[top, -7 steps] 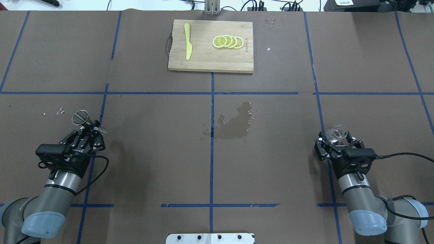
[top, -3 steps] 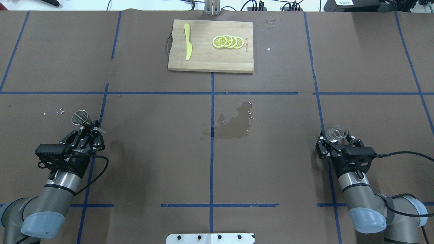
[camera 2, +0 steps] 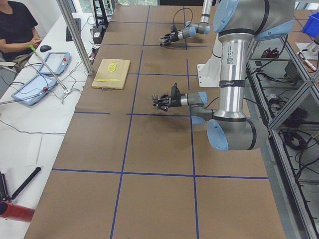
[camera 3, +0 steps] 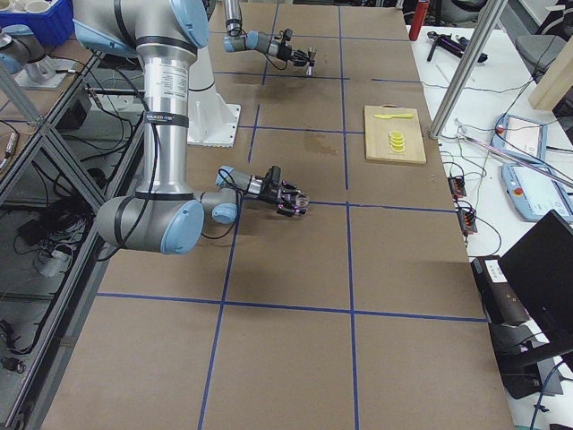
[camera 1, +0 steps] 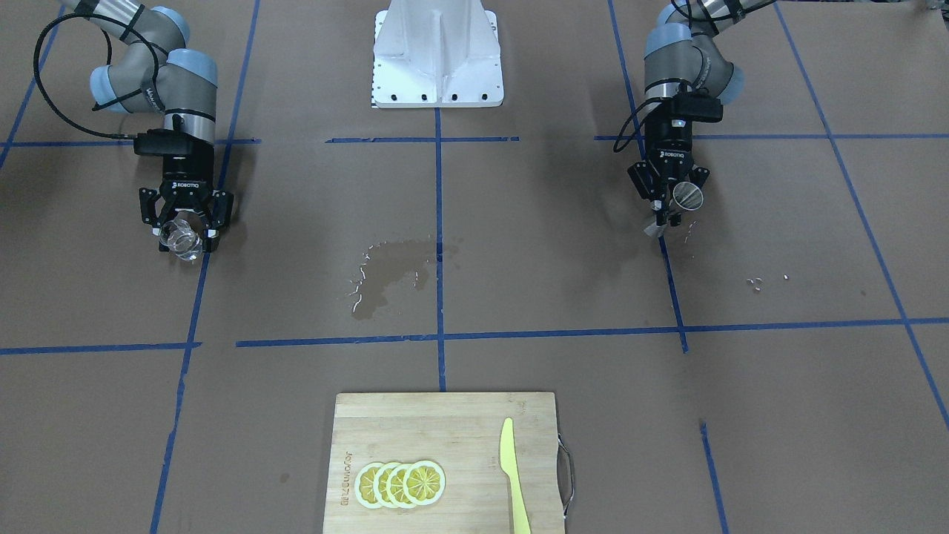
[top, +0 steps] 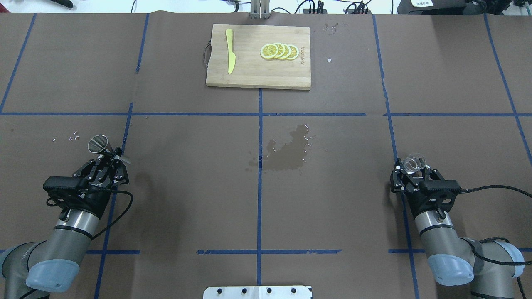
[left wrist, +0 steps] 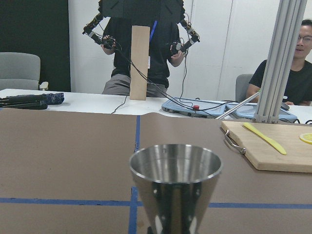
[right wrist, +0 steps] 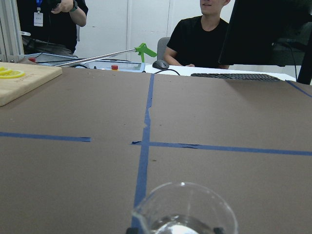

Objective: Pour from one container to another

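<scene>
While the left gripper [top: 110,159] is squeezing the small grey metal jigger [top: 98,143] by its thin middle, the jigger's open mouth is pointing up. It is sitting low over the brown table [top: 187,187] on the robot's left side, just beside a blue tape line [top: 124,133]. The right gripper [top: 412,168] is closing around the small clear glass cup [top: 413,162] with a finger on each side. The cup is sitting low over the table on the robot's right side, well apart from the jigger. A dark wet patch [top: 286,151] is lying on the table between the two arms. A wooden cutting board [top: 249,74] is resting at the far edge of the table, and some lemon slices [top: 278,51] and a yellow knife [top: 230,50] are lying on it.
</scene>
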